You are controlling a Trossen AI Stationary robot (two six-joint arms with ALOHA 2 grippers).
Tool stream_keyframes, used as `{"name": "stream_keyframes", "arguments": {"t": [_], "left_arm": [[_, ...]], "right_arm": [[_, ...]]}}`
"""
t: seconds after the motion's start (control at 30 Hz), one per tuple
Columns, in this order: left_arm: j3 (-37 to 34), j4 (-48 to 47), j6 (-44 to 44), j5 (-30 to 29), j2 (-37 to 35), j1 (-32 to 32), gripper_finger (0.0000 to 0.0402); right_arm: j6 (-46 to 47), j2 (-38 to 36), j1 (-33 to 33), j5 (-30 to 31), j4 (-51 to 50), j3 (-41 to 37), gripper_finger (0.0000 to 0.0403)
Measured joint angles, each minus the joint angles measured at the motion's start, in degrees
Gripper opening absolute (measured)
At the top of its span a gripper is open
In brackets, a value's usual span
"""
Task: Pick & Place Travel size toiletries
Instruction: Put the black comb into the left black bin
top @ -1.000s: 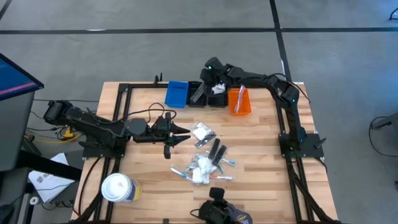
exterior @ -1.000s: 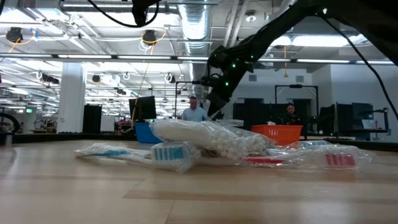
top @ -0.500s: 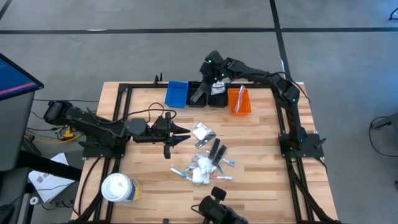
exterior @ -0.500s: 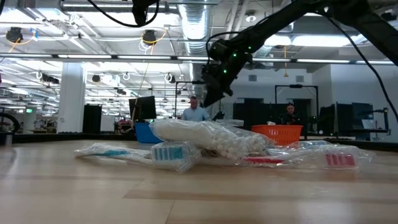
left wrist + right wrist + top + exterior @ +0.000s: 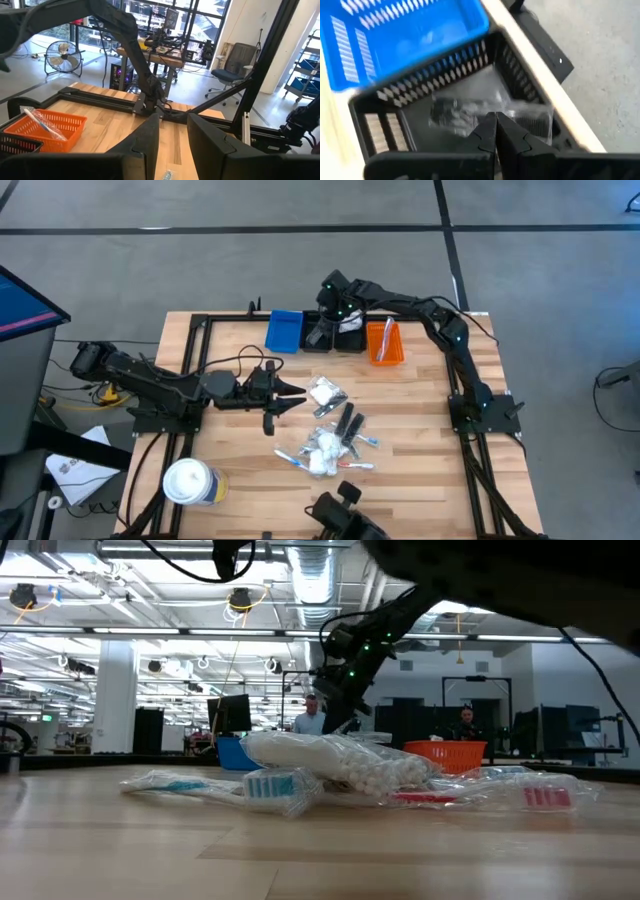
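Travel size toiletries [image 5: 328, 435], crinkly clear sachets, thin black combs and slim sticks, lie heaped mid-tabletop [image 5: 420, 410]. One clear sachet [image 5: 470, 111] now rests in the black slatted plastic bin [image 5: 338, 335]. The right hand [image 5: 325, 313], pinched shut and empty, is still over it, so that drop looks done. The left hand [image 5: 296, 398], narrowly parted and holding nothing, waits beside the heap.

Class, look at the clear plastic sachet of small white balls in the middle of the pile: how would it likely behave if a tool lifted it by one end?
The clear plastic sachet of small white balls would probably sag, since its film looks thin and crinkled. It likely feels light for its bulk, as the filling looks fluffy. Its glossy film may slip. It seems unlikely to roll, lying slumped on the other packets.
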Motion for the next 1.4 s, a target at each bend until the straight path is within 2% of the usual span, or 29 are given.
{"name": "stream_keyframes", "arguments": {"t": [0.33,0.53,1.07,1.3,1.4], "left_arm": [[0.0,0.0,0.3,0.0,0.0,0.0,0.0095],[0.0,0.1,0.2,0.0,0.0,0.0,0.0095],[0.0,0.2,0.2,0.0,0.0,0.0,0.0095],[0.0,0.2,0.1,0.0,0.0,0.0,0.0095],[0.0,0.2,0.1,0.0,0.0,0.0,0.0095]], "right_arm": [[0.6,0.8,-0.9,10.2,-0.8,2.5,0.0000],[0.4,0.8,-1.4,10.9,-1.3,2.5,0.0000],[-1.1,0.8,-1.2,9.9,-1.9,2.5,0.0000],[-2.4,0.8,-0.8,7.7,-4.3,2.5,0.0000],[-1.4,0.8,-1.0,4.0,-4.5,2.5,0.0000]]}}
